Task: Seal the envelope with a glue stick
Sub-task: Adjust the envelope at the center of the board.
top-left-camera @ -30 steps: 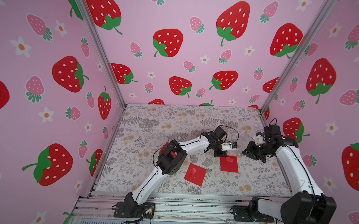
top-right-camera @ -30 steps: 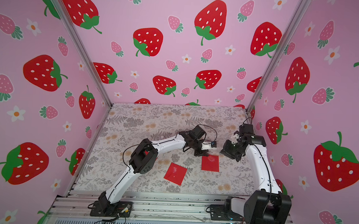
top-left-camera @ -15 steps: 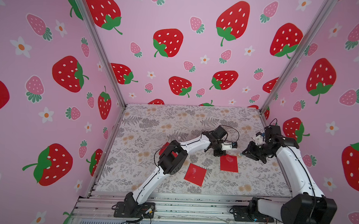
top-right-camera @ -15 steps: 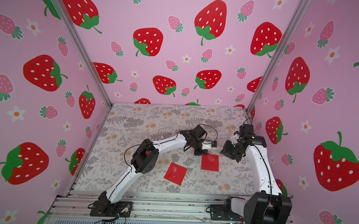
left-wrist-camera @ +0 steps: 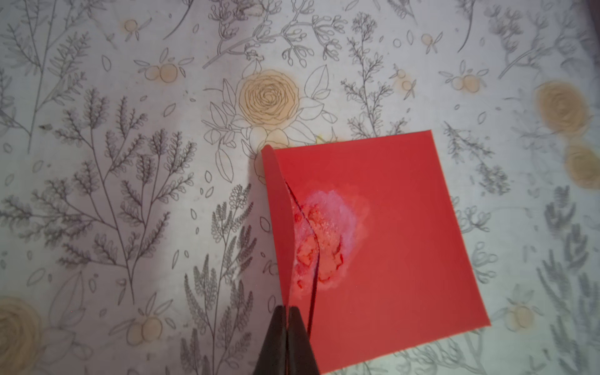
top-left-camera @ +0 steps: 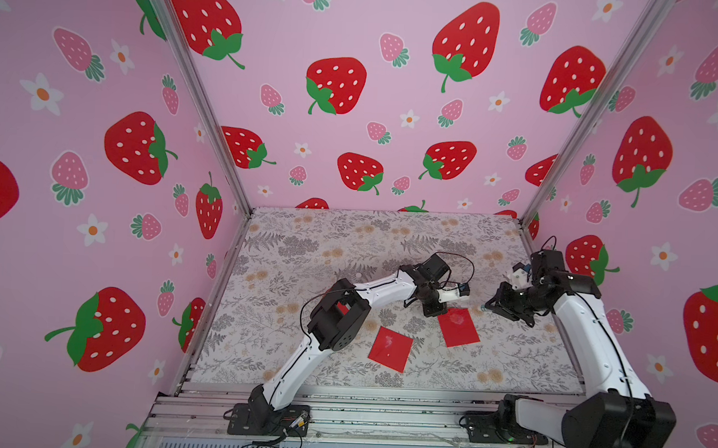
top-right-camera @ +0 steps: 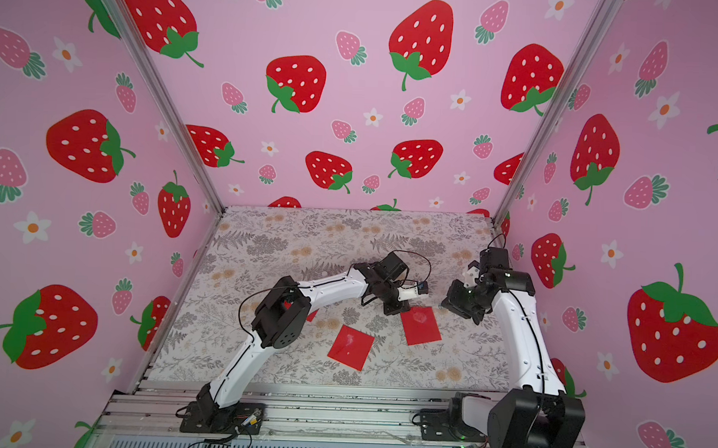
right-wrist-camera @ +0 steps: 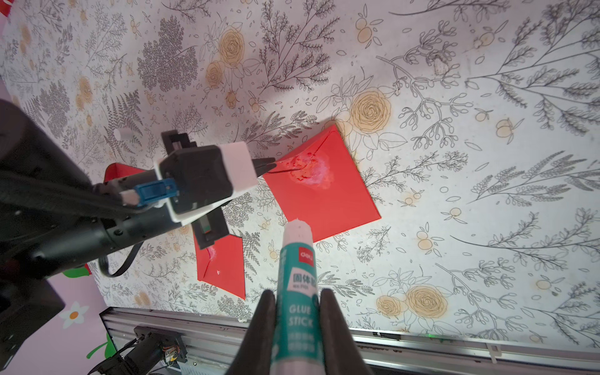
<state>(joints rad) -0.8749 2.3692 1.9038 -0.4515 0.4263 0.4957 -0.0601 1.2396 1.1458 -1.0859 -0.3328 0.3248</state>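
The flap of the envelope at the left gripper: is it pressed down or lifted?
Lifted. The left gripper, shut, pinches the flap; it curls up off the envelope, a dark gap beneath, beside the glue smear.

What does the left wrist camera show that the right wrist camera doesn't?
Only the left wrist view: a close look at the lifted flap pinched in the left gripper. Only the right wrist view: the glue stick held by the right gripper, and a second envelope. Both: the red envelope with its whitish glue smear, on flowered cloth.
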